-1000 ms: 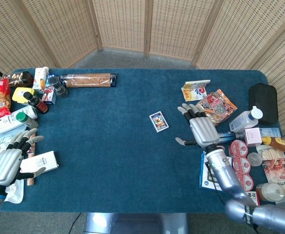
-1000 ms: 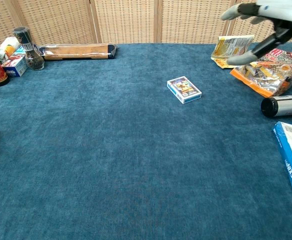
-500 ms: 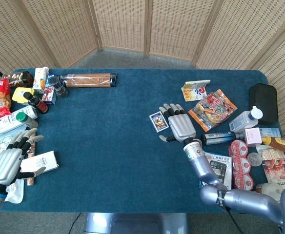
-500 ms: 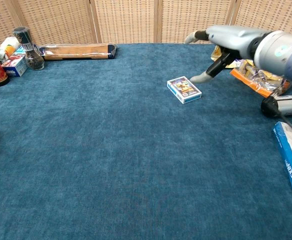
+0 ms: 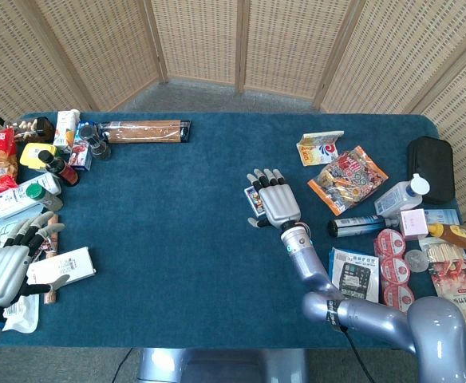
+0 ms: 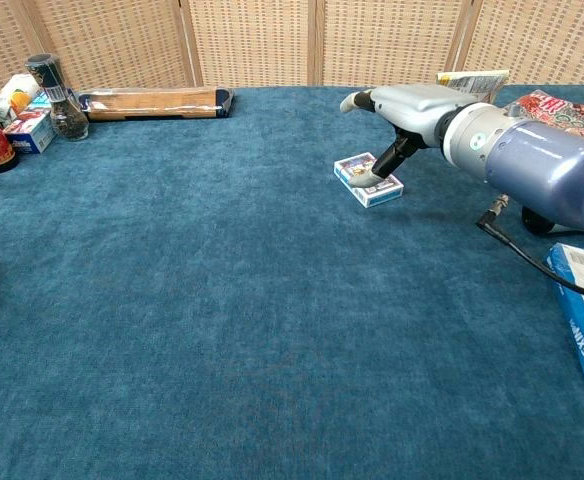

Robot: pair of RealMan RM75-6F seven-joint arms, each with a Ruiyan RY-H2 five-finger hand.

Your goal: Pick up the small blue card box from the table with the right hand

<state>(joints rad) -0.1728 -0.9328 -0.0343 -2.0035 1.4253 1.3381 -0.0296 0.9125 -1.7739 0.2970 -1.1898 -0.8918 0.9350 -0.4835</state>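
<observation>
The middle of the counter [image 5: 177,239] is open blue cloth from the near edge to the far edge, wide enough for a hand to pass. There the small blue card box [image 6: 369,180] lies alone, with the right hand [image 5: 274,199] spread flat over it and its thumb reaching down to the box's near side in the chest view. Along the right edge crowd snack bags [image 5: 348,178], a dark cylinder [image 5: 359,226], round tins [image 5: 393,255] and a black pouch [image 5: 431,167]. The far-left corner holds bottles [image 5: 53,167], cartons and a long wooden box [image 5: 144,130]. The left hand [image 5: 5,271] hangs open over a white box [image 5: 61,267] at the near-left corner.
</observation>
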